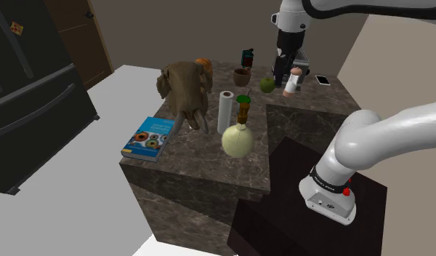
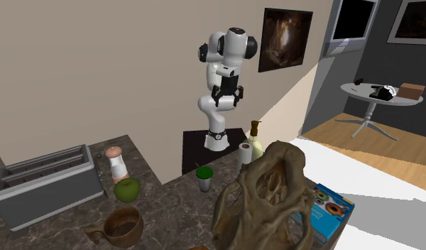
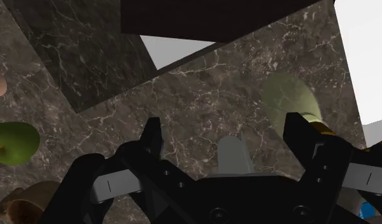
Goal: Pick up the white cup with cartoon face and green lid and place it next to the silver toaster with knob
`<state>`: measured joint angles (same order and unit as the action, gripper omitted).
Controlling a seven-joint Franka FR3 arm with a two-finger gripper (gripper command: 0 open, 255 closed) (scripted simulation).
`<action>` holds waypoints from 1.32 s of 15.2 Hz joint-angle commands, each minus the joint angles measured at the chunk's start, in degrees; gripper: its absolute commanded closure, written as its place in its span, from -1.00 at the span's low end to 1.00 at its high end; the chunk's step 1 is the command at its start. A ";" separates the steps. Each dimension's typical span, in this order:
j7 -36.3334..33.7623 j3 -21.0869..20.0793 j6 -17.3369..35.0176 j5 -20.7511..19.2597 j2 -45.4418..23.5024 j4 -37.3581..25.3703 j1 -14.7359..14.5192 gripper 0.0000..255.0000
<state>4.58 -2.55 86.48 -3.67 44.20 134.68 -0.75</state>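
The cup (image 2: pixel 204 177) is a small grey tumbler with a green lid, standing on the dark marble counter (image 2: pixel 169 206) between a green apple and a paper towel roll. Over in the shoulder view, the cup's (image 1: pixel 243 100) green top peeks out behind the pump of a yellowish bottle. The silver toaster (image 2: pixel 45 185) stands at the counter's far end, at the second exterior view's left. My gripper (image 2: pixel 226 105) hangs high above the counter, open and empty. Looking down from the wrist, the gripper (image 3: pixel 223 127) has its fingers wide apart, with the grey cup (image 3: pixel 233 154) far below between them.
Around the cup stand a green apple (image 2: pixel 127 189), a salt shaker (image 2: pixel 116 164), a wooden mug (image 2: pixel 123 224), a paper towel roll (image 1: pixel 224 110), a yellowish pump bottle (image 1: pixel 238 138) and a big brown skull (image 1: pixel 186 91). A blue book (image 1: pixel 149 137) lies near the counter's corner.
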 commanded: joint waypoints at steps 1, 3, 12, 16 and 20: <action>0.00 0.00 0.00 0.00 0.00 0.00 0.00 -1.00; 1.28 1.31 3.54 -0.68 -2.79 0.60 0.40 -1.00; 7.02 6.73 18.39 -2.27 -18.35 -0.74 1.89 -1.00; 9.75 8.81 23.97 -1.92 -26.43 -3.44 2.31 -1.00; 12.73 10.55 28.62 -0.76 -34.93 -7.40 2.71 -1.00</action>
<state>16.60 7.62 113.76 -4.82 11.72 128.47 1.90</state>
